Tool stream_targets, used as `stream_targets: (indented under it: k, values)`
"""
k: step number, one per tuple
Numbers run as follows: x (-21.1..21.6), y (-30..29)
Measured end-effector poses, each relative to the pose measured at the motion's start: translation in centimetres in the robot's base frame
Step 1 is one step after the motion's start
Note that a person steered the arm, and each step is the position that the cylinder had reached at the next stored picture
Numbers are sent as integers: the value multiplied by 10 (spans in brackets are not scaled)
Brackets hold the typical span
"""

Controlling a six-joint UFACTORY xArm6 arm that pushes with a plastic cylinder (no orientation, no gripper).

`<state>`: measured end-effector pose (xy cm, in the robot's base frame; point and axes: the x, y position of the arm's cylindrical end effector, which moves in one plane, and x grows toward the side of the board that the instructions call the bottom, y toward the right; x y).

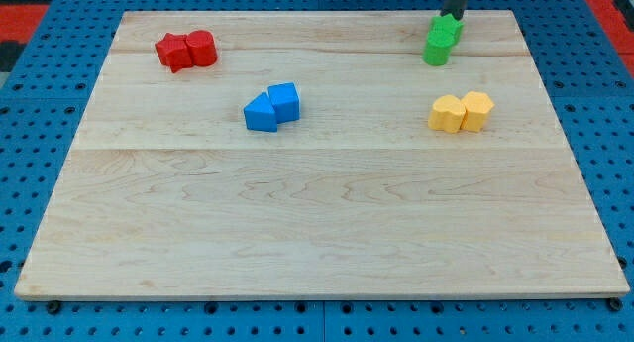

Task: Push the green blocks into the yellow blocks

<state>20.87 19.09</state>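
There is no pincer here, only a rod, so apart or together does not apply. My tip (455, 16) sits at the top edge of the green blocks (441, 39), seemingly touching, placed to drive them down toward the yellow blocks (462, 112) just below. Red blocks (185, 51) and blue blocks (272, 107) lie well apart on the table (317, 233); no containers

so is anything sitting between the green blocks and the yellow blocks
No. In the camera view only bare wood lies between the green blocks and the yellow blocks. My tip sits just above the green ones.
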Motion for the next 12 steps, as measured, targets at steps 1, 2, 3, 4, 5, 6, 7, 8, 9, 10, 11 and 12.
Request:
stream_targets:
  k: [1,2,3,4,5,6,7,8,9,10,11,12]
  values:
    - [14,-5]
    - [27,-18]
    - [43,-30]
    - [60,-52]
    - [75,-55]
    - [88,-56]
    - [97,-56]
    - [98,-56]
    - [84,-62]
    - [84,-109]
    - [96,-133]
    - [112,-98]
